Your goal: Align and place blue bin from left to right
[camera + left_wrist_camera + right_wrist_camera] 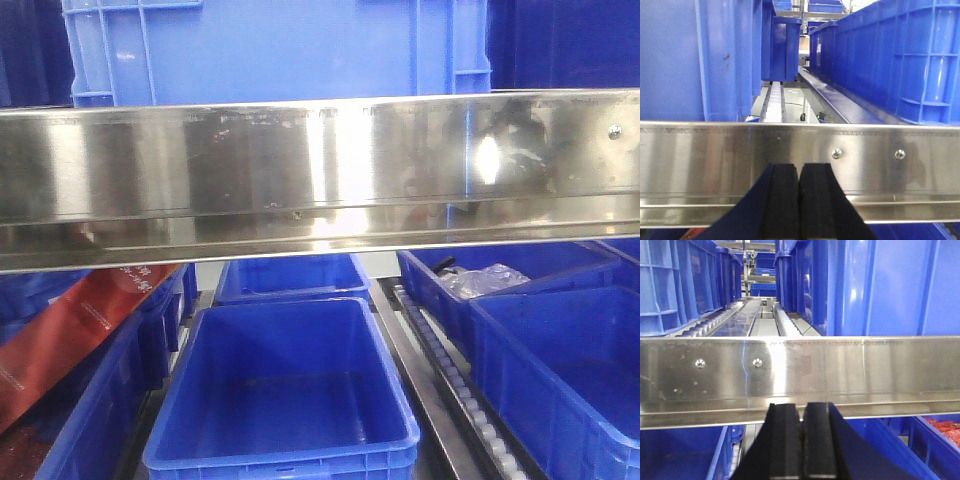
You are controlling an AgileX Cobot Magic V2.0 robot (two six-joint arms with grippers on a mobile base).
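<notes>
Steel shelf rail [320,175] spans the full width of the front view, blocking most of the upper shelf level. Big blue bin [275,50] sits on the upper shelf behind that rail, left of centre, its front wall right at the rail edge. Lower level: open blue bin [285,385] centred under the rail, another one [290,275] just behind it, more bins at the right edge, one holding clear plastic bags [485,280]; roller track [450,375] runs between the centre and right bins. Red packaging [70,330] lies tilted at the lower left. Left wrist view: left gripper [800,200] has its black pads pressed together, nothing between them, sitting just in front of the rail [865,160] and below the shelf surface; blue bin wall [690,60] on the upper left, another bin [900,60] on the right, roller strip [774,102] between them. Right wrist view: right gripper [801,440] likewise closed and empty, pads touching, just before the rail [840,370]; blue bin [875,287] directly above right behind the rail, rollers [785,322] beside it. Neither gripper touches a bin.
</notes>
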